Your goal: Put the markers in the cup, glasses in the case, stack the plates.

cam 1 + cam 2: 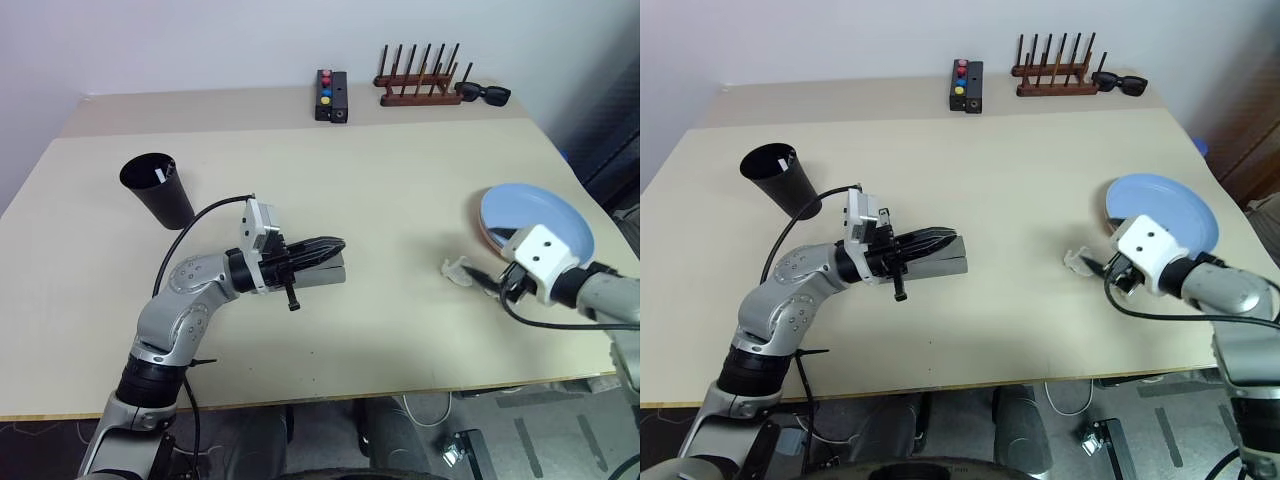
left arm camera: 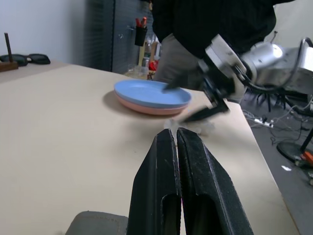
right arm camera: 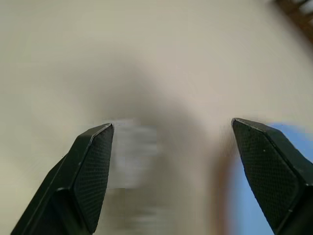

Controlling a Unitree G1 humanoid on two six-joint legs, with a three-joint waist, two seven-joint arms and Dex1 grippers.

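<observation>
Glasses [image 1: 458, 270] look like the job in hand: they lie as a pale, clear shape on the desk [image 1: 380, 180], just beside the near-left edge of the stacked plates, where the blue plate [image 1: 545, 215] sits on the pink plate [image 2: 146, 108]. My right end effector [image 3: 172, 126] has its fingers spread wide and empty and points at the glasses from close by, though I cannot tell whether a fingertip touches them. My left end effector [image 2: 175, 133] is clenched, finger against finger, and lies across the top of the grey case [image 1: 325, 277] near the middle of the desk, well apart from the glasses. I cannot tell whether it presses on the case or whether the lid stands open. The black cup [image 1: 158, 188] stands at the far left with a white sliver [image 1: 160, 176] inside its rim, probably a marker, and I cannot make out a second one. I judge the glasses light and fragile, with slick lenses and thin arms that could flex or fold under a hard pinch, and they may skate on the smooth desk if I nudge them. I would take them at the bridge or across the frame front, with the fingers off the lens faces, and close gently. The carry to the case is long, so a loose hold could let them swing or drop. The case seems soft-walled, so bracing it with the left arm makes sense.
</observation>
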